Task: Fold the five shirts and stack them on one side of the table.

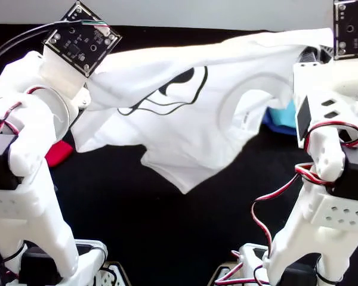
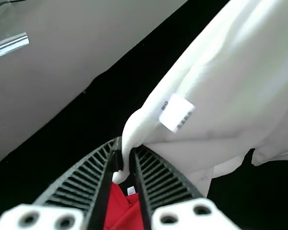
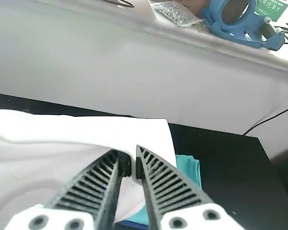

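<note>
High view: white shirt (image 1: 227, 113) hangs, seemingly off-table.

Three garments are shown: one white shirt (image 1: 191, 119); one red garment (image 1: 58, 154); one teal garment (image 1: 283, 113); two grippers are counted: left gripper (image 2: 127, 165); right gripper (image 3: 133, 160).

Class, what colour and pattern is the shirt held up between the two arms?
The shirt is white with a black line graphic; the high view shows it best.
</note>
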{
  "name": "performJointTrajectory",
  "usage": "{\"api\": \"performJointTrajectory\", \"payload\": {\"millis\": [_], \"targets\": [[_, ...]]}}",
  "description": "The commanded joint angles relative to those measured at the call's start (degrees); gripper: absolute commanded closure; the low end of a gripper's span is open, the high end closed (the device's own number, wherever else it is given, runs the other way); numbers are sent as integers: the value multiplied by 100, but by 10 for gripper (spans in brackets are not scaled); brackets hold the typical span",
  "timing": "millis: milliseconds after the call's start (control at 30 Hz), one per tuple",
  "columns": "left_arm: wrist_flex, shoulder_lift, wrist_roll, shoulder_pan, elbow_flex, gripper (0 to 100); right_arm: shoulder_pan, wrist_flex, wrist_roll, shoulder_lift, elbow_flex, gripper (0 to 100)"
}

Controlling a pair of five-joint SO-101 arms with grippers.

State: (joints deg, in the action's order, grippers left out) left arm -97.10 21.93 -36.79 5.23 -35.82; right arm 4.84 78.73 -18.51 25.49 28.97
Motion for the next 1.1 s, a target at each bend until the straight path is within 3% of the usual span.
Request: {"api": "performJointTrajectory", "payload": {"millis": [0, 267, 467, 700, 900, 1067], "targets": [[-158, -31, -18, 136, 277, 991, 127, 198, -53, -22, -233, 991], [18, -453, -18, 57, 3169, 991, 66, 338, -53, 13, -2229, 991], [580, -980, -26, -119, 4848, 986, -602, 418, -9, 57, -3213, 991], [721, -1262, -62, 101, 5411, 895, -927, 338, 413, 488, -4075, 991], [712, -1262, -484, 462, 5349, 991, -919, -330, 396, 1604, -5604, 991], [677, -1314, -492, 567, 5481, 987, -910, -1051, 396, 2158, -7231, 991]]}}
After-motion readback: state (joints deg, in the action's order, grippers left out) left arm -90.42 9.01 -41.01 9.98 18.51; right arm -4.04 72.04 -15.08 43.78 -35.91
